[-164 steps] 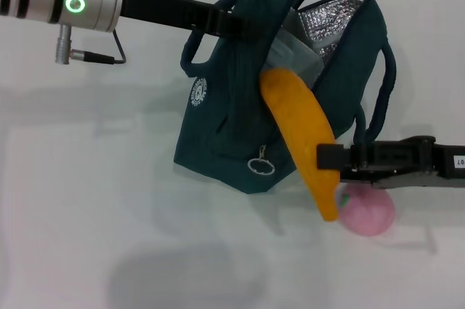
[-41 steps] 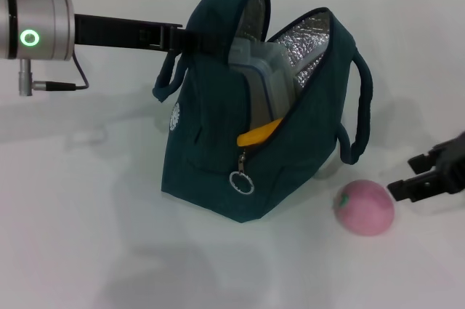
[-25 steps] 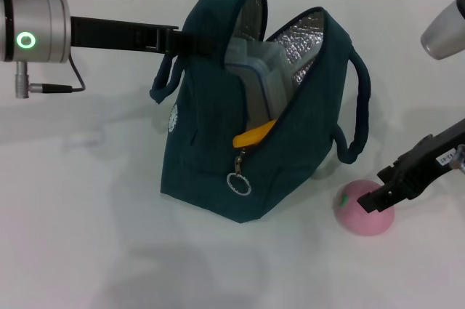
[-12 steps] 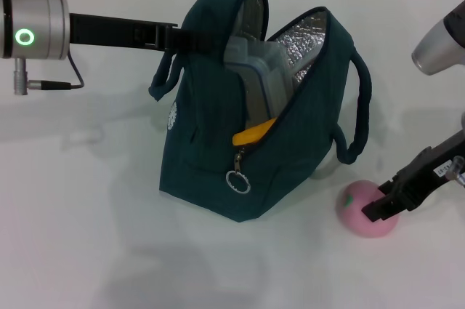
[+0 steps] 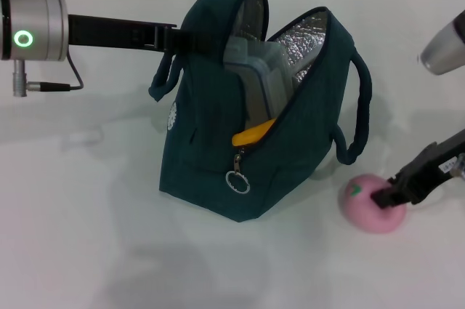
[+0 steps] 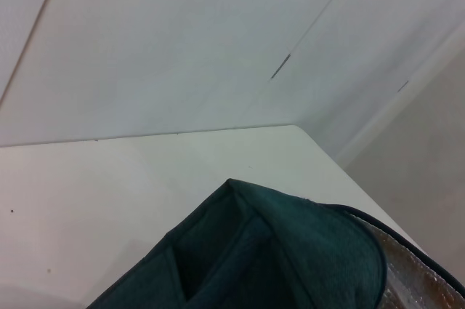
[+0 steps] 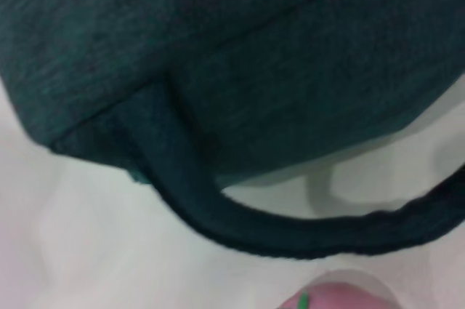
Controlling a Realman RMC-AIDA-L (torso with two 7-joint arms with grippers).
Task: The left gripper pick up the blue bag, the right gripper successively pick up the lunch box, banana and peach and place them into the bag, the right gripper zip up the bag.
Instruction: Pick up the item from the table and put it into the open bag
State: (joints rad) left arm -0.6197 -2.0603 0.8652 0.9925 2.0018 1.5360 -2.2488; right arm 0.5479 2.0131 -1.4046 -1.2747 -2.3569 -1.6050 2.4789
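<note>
Reaching in low from the robot's right, the right gripper has its black fingertips pressed on the peach, which rests on the white table; whether they clasp it cannot be told. Just beside the peach stands the blue bag, mouth open, with the lunch box upright inside and the banana poking out. The left gripper is clamped on the bag's left side, by its opening.

You have open table left and front of the blue bag; its mouth is half filled by the lunch box and banana, with its handle drooping beside the peach
</note>
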